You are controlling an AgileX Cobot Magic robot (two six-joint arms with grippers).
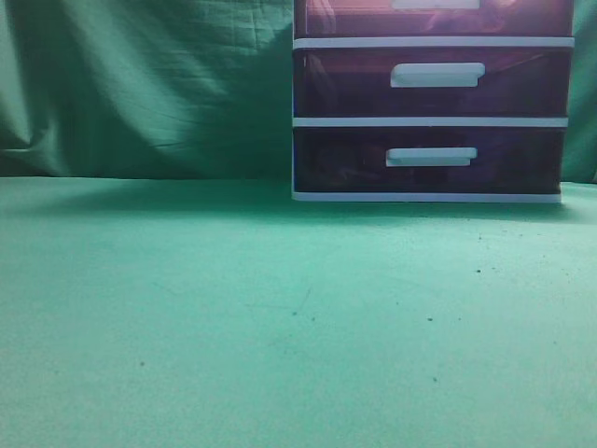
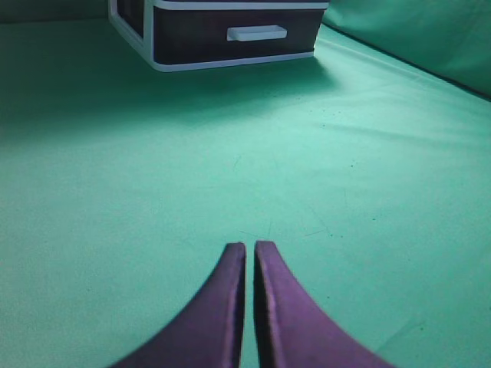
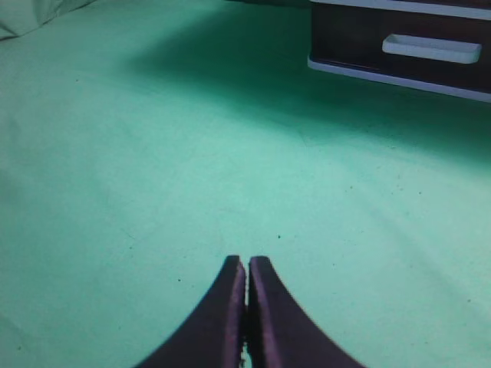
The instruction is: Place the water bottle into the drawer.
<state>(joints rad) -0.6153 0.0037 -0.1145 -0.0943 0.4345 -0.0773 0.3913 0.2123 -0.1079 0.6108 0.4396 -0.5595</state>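
Observation:
The drawer is the top one of a white-framed unit at the back right. It is dark purple-brown with a white bar handle, is cut off by the picture's top edge, and looks closed. No water bottle shows in any view. My left gripper is shut and empty, low over the green cloth, well in front of the unit. My right gripper is shut and empty, also over bare cloth with the unit ahead to its right. Neither gripper shows in the exterior view.
Two like drawers sit beneath the top one; the lowest shows in the left wrist view and the right wrist view. A green cloth covers the table and a green curtain hangs behind.

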